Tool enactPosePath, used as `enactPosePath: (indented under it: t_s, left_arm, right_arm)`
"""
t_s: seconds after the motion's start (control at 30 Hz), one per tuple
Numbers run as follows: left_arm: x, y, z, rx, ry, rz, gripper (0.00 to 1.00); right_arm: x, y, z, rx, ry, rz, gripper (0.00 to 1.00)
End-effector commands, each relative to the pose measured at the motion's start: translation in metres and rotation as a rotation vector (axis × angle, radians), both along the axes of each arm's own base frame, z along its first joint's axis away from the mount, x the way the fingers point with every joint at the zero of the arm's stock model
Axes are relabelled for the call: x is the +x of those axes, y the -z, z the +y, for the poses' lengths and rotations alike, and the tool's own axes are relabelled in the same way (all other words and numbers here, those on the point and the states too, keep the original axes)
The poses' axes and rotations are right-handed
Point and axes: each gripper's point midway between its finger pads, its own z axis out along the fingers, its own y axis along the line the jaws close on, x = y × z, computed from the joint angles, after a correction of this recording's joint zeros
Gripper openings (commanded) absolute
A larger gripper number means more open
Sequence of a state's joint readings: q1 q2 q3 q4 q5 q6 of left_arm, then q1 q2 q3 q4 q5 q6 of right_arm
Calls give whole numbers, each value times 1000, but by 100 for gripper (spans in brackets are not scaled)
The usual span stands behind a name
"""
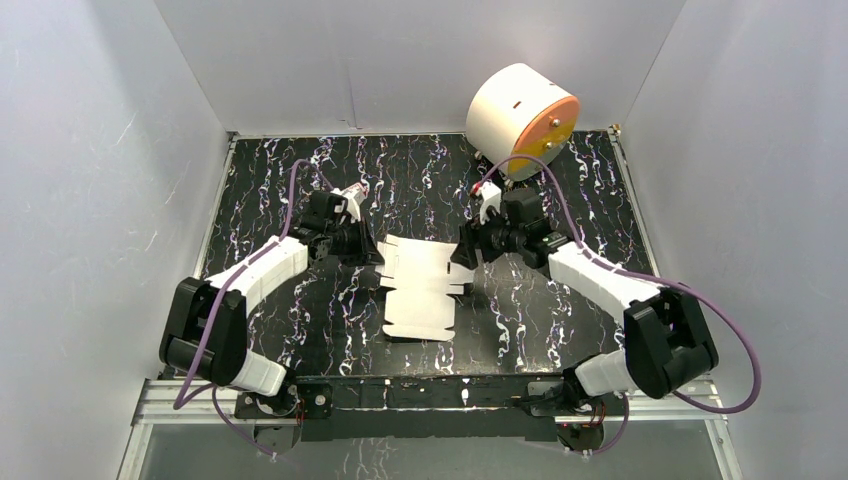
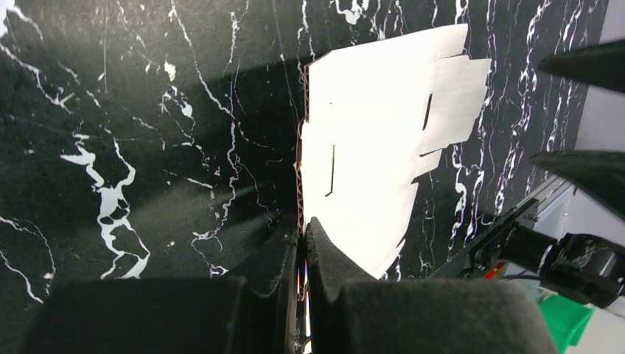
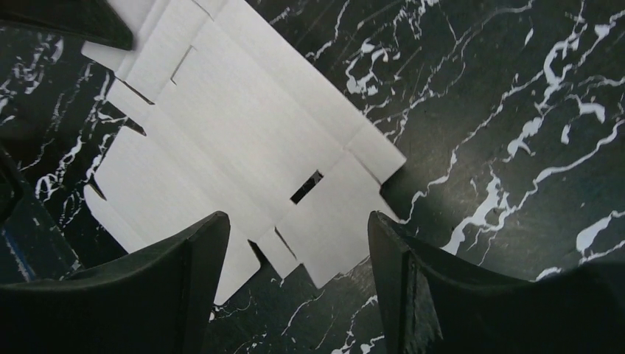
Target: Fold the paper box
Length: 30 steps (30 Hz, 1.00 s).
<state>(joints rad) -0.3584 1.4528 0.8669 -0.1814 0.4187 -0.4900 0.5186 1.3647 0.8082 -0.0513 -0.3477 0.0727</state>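
Note:
The paper box (image 1: 420, 288) is a flat white die-cut sheet with tabs and slots, held up mid-table over the black marbled surface. My left gripper (image 1: 376, 250) is shut on the sheet's left edge; in the left wrist view the cardboard edge (image 2: 301, 169) runs straight in between the closed fingertips (image 2: 320, 240), and the sheet (image 2: 376, 133) spreads away beyond them. My right gripper (image 1: 463, 256) is open at the sheet's right edge. In the right wrist view its gripper (image 3: 296, 230) has wide-apart jaws straddling the sheet's tabbed edge (image 3: 317, 251) without touching it.
A big white cylinder with an orange face (image 1: 522, 106) sits at the back right. White walls enclose the table on three sides. The metal rail (image 1: 420, 392) with the arm bases runs along the near edge.

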Motion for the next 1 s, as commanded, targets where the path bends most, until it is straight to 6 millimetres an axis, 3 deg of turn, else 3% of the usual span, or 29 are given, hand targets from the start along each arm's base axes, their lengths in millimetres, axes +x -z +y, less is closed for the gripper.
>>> enactPosePath:
  t_s: [0.0, 0.23, 0.5, 0.63, 0.97]
  left_arm:
    - [-6, -8, -5, 15, 131, -26, 0]
    - [-5, -10, -7, 23, 218, -47, 0]
    - [-10, 0, -6, 39, 275, -50, 0]
    - [-11, 1, -6, 40, 283, -48, 0]
    - [-12, 5, -6, 42, 285, -37, 0]
  right_arm:
    - [15, -41, 21, 146, -169, -90, 79]
    - [37, -43, 34, 199, -270, -119, 80]
    - [49, -10, 53, 228, -374, -15, 76]
    - [42, 3, 61, 280, -446, 62, 70]
    - [30, 14, 69, 364, -523, 150, 60]
